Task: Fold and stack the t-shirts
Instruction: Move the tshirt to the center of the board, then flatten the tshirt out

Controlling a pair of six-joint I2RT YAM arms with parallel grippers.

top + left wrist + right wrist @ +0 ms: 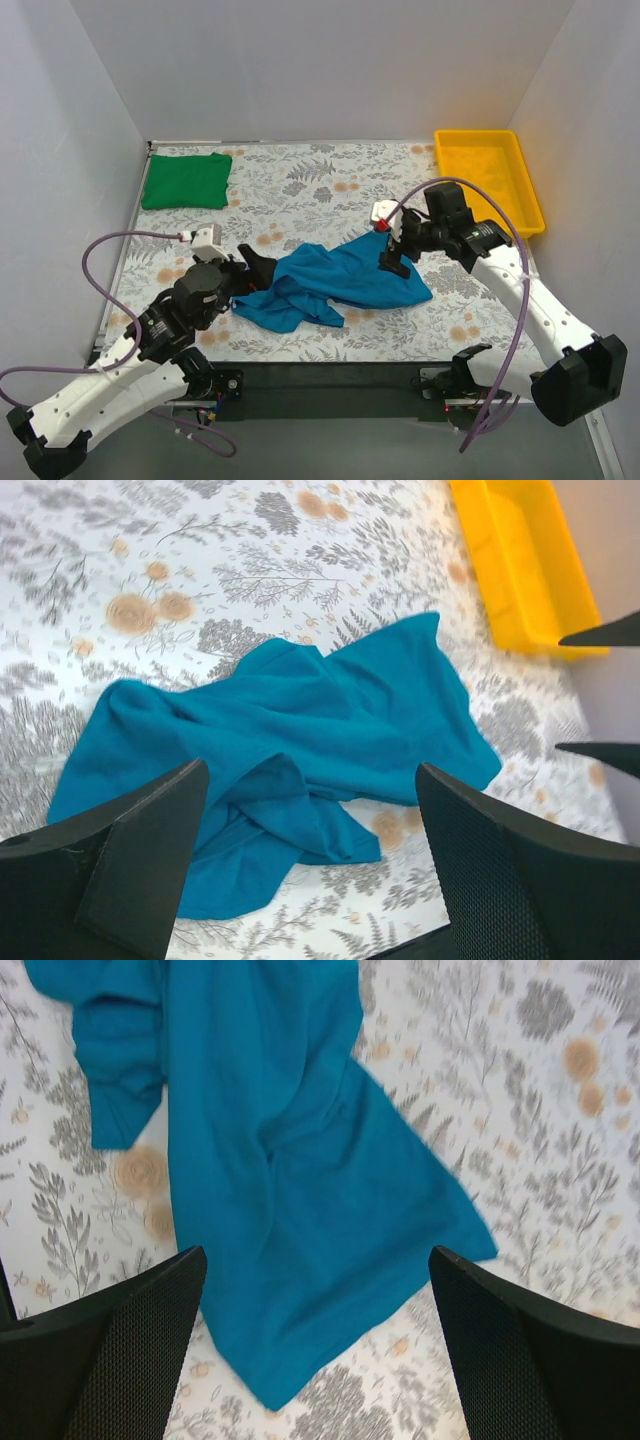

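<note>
Both pincers stand wide open and hold nothing: my left pincer (262, 268) is at the left end of the teal-blue t-shirt (335, 280), my right pincer (393, 250) is over its right end. This shirt lies crumpled in the middle of the bench (330, 180); the bright green t-shirt (186, 181) lies folded at the far left corner. I judge the cotton light, soft and limp, so it will sag and keep no shape. I would take it by a free corner on the right and by the bunched edge on the left, pinching one layer only.
</note>
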